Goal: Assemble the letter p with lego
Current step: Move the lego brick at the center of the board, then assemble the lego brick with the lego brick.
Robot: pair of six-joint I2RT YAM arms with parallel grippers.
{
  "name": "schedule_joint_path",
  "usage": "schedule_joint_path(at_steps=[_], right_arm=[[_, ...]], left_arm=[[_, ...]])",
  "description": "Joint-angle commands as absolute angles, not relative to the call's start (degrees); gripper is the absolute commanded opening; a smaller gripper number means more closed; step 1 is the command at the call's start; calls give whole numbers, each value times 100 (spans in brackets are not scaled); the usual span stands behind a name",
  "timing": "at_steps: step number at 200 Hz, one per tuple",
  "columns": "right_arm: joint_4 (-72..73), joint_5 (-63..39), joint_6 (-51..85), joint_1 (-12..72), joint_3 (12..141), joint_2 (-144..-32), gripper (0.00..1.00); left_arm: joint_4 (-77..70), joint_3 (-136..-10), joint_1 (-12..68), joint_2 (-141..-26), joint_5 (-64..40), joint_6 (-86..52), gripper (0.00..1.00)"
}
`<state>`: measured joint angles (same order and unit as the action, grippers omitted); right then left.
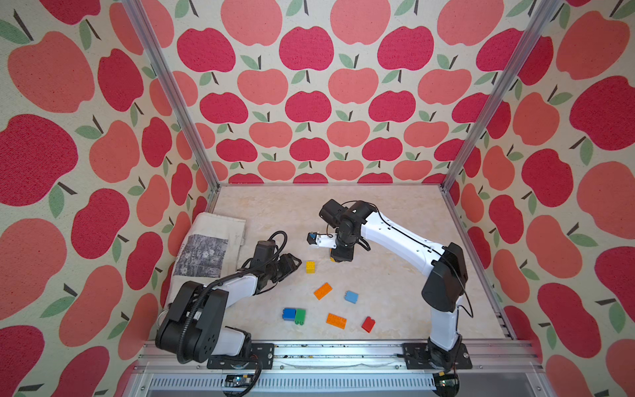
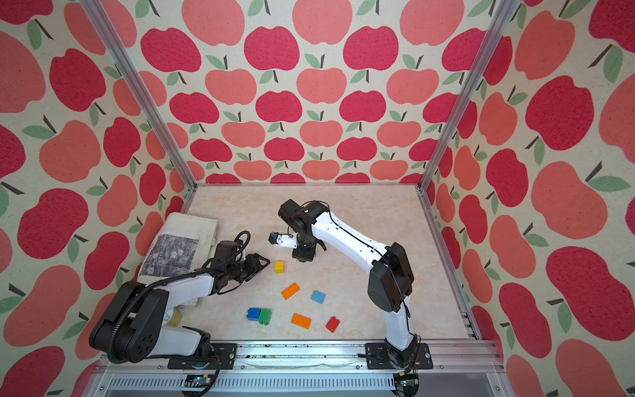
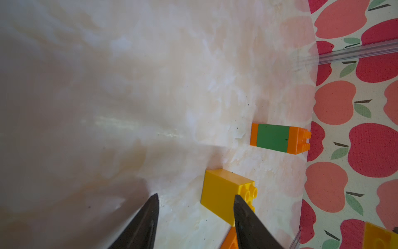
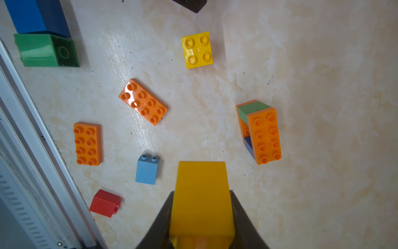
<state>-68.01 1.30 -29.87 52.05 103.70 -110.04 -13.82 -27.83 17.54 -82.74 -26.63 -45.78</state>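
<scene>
Holding a yellow brick (image 4: pixel 201 179) clenched in the right gripper (image 4: pixel 201 192) near the half-built orange stack (image 4: pixel 261 133) mid-desk, likely for pressing on. Left gripper (image 3: pixel 196 195), jaws apart and empty, beside loose yellow brick (image 3: pixel 224 194), probably next pick.

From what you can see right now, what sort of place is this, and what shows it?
Probably a robot test cell: left arm and right arm bolted to an aluminium rail, apple-print walls on a metal frame, lego bricks on the tabletop.
</scene>
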Motion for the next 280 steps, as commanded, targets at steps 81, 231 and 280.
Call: schedule_joint_path(at_steps=[81,231,280], right_arm=[[-6310,22,-2600,5036,9852,-10677,19],[-7531,-48,-1612,5387,10853,-11756,17],[-8314,-82,-990,5604,11919,-12535,14]], left_arm=[[-1442,-3348,2883,-9018,-2264,-5170,51],[129,-2050,3348,-5406,-228,-5554,57],[2583,-1802,2871,-2204,606,-5079,61]])
